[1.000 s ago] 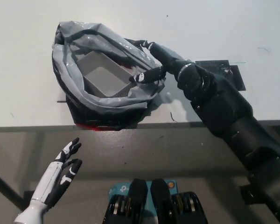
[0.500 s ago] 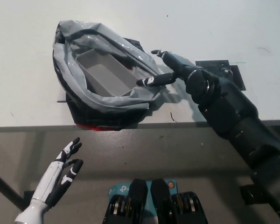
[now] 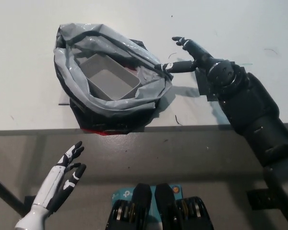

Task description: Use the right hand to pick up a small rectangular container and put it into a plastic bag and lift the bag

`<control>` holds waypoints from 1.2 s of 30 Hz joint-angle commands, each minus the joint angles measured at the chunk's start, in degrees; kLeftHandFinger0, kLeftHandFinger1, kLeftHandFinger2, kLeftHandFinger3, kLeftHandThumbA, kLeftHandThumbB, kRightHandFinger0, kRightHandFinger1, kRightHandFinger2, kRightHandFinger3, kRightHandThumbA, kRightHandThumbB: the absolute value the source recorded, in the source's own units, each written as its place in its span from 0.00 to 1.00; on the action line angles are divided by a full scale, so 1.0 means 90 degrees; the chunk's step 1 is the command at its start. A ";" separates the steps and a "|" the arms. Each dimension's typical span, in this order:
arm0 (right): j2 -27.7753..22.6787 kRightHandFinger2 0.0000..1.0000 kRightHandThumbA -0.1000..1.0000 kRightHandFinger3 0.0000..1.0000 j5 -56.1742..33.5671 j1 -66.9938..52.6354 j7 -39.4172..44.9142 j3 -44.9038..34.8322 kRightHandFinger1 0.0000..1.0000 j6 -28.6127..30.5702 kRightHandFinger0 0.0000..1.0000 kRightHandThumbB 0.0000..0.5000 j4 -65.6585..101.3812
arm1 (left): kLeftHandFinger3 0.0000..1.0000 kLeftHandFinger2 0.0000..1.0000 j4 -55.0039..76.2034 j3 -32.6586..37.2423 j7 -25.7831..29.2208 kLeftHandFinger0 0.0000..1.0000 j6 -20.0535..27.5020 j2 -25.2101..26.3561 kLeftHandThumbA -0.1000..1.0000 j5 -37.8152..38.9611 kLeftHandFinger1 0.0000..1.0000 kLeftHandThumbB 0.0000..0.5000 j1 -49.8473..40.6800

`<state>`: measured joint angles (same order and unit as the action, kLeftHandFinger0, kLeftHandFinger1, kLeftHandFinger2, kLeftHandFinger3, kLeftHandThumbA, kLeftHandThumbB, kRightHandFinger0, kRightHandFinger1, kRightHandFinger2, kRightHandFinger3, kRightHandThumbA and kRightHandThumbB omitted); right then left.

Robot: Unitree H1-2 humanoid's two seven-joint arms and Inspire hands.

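Your right hand [image 3: 194, 53] hovers just right of the plastic bag [image 3: 108, 76], fingers spread, holding nothing. The small rectangular container [image 3: 110, 77] sits inside the bag on the tabletop [image 3: 240, 28]. Your left hand [image 3: 65, 179] rests open below the tabletop's edge.

Grey container [image 3: 110, 79] inside open bag [image 3: 72, 45]
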<state>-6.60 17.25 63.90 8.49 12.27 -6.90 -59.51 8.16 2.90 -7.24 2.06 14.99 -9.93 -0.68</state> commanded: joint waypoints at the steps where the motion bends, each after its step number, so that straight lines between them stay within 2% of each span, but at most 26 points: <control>1: -0.0004 1.00 0.89 1.00 -0.0405 0.0410 0.0183 -0.0267 1.00 0.0111 1.00 0.95 0.0075 | 1.00 1.00 0.0174 0.0015 -0.0074 0.92 0.0105 0.0089 0.95 -0.0004 1.00 0.26 0.0056; 4: 0.0075 1.00 0.86 1.00 -0.0594 0.0405 0.0225 -0.0456 1.00 0.0207 1.00 0.92 -0.0032 | 1.00 1.00 0.0164 0.0013 -0.0071 0.92 0.0156 0.0113 0.94 -0.0023 1.00 0.24 0.0096; 8: 0.0121 1.00 0.89 1.00 -0.0553 0.0408 0.0207 -0.0443 1.00 0.0164 1.00 0.96 -0.0060 | 1.00 1.00 0.0178 0.0016 -0.0107 0.91 0.0122 0.0131 0.94 0.0004 1.00 0.24 0.0133; 10: 0.0143 1.00 0.90 1.00 -0.0575 0.0397 0.0256 -0.0424 1.00 0.0121 1.00 0.94 -0.0057 | 1.00 1.00 0.0183 0.0017 -0.0109 0.91 0.0126 0.0131 0.94 0.0006 1.00 0.24 0.0134; 18: 0.0252 1.00 0.89 1.00 -0.0514 0.0420 0.0222 -0.0324 1.00 0.0181 1.00 0.98 -0.0321 | 1.00 1.00 0.0182 0.0023 -0.0102 0.89 0.0155 0.0141 0.95 -0.0022 1.00 0.24 0.0116; 22: 0.0283 1.00 0.89 1.00 -0.0427 0.0455 0.0249 -0.0229 1.00 0.0183 1.00 0.93 -0.0455 | 1.00 1.00 0.0184 0.0020 -0.0105 0.90 0.0136 0.0137 0.95 -0.0009 1.00 0.24 0.0132; 24: 0.0315 1.00 0.91 1.00 -0.0238 0.0485 0.0222 -0.0035 1.00 0.0242 1.00 0.96 -0.0615 | 1.00 1.00 0.0215 0.0014 -0.0108 0.90 0.0069 0.0137 0.95 -0.0018 1.00 0.26 0.0127; 26: 0.0330 1.00 0.89 1.00 -0.0229 0.0507 0.0196 0.0014 1.00 0.0279 1.00 0.98 -0.0690 | 1.00 1.00 0.0225 0.0010 -0.0108 0.90 0.0056 0.0142 0.95 -0.0024 1.00 0.26 0.0125; 28: 0.0355 1.00 0.93 1.00 -0.0133 0.0544 0.0187 0.0162 1.00 0.0311 1.00 1.00 -0.0852 | 1.00 1.00 0.0204 0.0012 -0.0109 0.90 0.0112 0.0152 0.95 -0.0019 1.00 0.24 0.0132; 31: 0.0390 1.00 0.89 1.00 -0.0193 0.0524 0.0177 0.0201 1.00 0.0337 1.00 0.95 -0.1067 | 1.00 1.00 0.0191 0.0018 -0.0114 0.90 0.0136 0.0154 0.95 -0.0012 1.00 0.24 0.0149; 36: 0.0458 1.00 0.91 1.00 -0.0141 0.0556 0.0146 0.0309 1.00 0.0319 1.00 0.93 -0.1283 | 1.00 1.00 0.0191 0.0005 -0.0101 0.90 0.0136 0.0157 0.95 -0.0014 1.00 0.26 0.0147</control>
<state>-3.74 15.17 64.93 9.98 14.04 -5.49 -69.23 8.30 2.95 -7.29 2.04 15.06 -9.93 -0.31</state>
